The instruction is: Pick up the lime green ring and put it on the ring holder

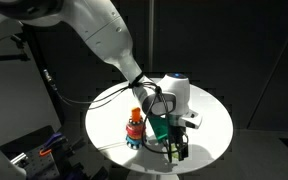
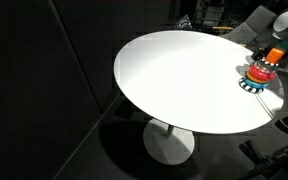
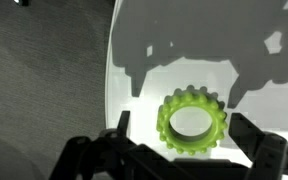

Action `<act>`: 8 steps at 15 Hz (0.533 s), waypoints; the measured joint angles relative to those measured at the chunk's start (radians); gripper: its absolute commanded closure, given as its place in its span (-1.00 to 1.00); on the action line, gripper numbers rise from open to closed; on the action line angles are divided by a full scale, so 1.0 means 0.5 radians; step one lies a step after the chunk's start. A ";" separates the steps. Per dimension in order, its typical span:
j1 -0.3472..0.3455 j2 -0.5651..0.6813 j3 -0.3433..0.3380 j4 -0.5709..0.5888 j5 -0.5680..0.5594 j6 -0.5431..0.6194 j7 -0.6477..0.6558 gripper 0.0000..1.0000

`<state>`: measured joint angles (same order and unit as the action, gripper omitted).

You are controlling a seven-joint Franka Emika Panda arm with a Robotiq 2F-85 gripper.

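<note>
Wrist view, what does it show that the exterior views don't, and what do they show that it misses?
Only the wrist view: the whole lime green ring, lying flat on the white table between the fingers of the open gripper. Only the exterior views: the ring holder and the robot arm. Shared: the table and the gripper.

Both exterior views show a dark room around a table [image 2: 174, 80] lit hard from above, its top blown out to flat white. In the wrist view, hard-edged grey shadows fall toward the table's far edge. The lime green ring [image 3: 192, 120] is bright and sharp, and the bottom foreground is murky.
</note>
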<state>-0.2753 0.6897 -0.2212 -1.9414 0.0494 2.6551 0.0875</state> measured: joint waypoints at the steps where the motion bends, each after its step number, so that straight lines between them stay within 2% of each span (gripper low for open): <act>1: -0.006 0.002 0.001 0.001 0.012 0.022 0.000 -1.00; 8: -0.031 0.050 0.021 0.010 0.086 0.150 0.001 -1.00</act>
<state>-0.2909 0.7149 -0.2108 -1.9366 0.0925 2.7298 0.0881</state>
